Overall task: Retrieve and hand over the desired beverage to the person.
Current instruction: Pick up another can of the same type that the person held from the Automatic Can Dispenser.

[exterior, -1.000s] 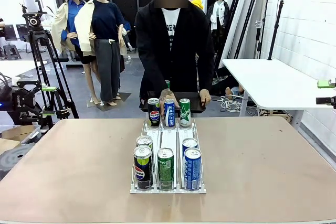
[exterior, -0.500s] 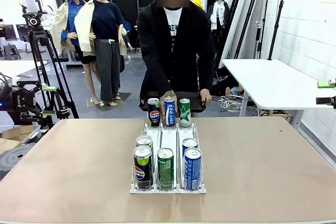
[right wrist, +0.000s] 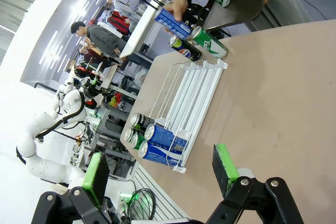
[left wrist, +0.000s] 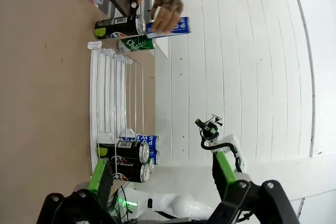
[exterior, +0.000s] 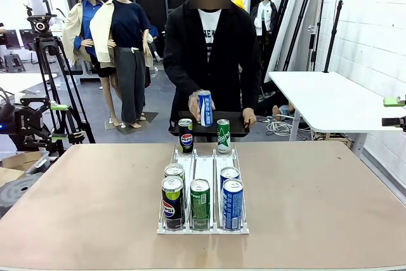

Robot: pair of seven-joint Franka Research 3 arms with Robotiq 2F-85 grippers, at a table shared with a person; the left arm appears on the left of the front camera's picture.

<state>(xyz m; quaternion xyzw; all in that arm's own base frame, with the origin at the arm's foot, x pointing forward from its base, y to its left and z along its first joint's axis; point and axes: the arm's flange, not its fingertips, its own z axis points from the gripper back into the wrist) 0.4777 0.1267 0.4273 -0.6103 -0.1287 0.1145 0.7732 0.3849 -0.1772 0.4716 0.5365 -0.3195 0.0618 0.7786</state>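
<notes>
Left fingers [left wrist: 101, 176]: spread wide and empty, hanging above the worktop [left wrist: 47, 77] with the rack's near end beyond them.
Right fingers [right wrist: 224, 167]: released, grasping nothing, over the worktop beside the rack.
Person [exterior: 209, 55]: stands at the far side of the worktop in a black jacket over a white T-shirt.
Held blue can [exterior: 205, 107]: we see it raised in the person's hand [exterior: 195, 102], above the tray and clear of the rack.
Tray [exterior: 236, 130]: black, at the worktop's far edge, with the other hand [exterior: 247, 117] on its rim.
Rack [exterior: 204, 168]: white, three lanes, mid-worktop.
Rack far end: far Pepsi can [exterior: 185, 135] and far green can [exterior: 223, 135], both upright, a gap between them.
Rack near end: front Pepsi can [exterior: 172, 202], front green can [exterior: 200, 203] and front blue can [exterior: 232, 203] in a row — two more cans sit behind, in the outer lanes.
</notes>
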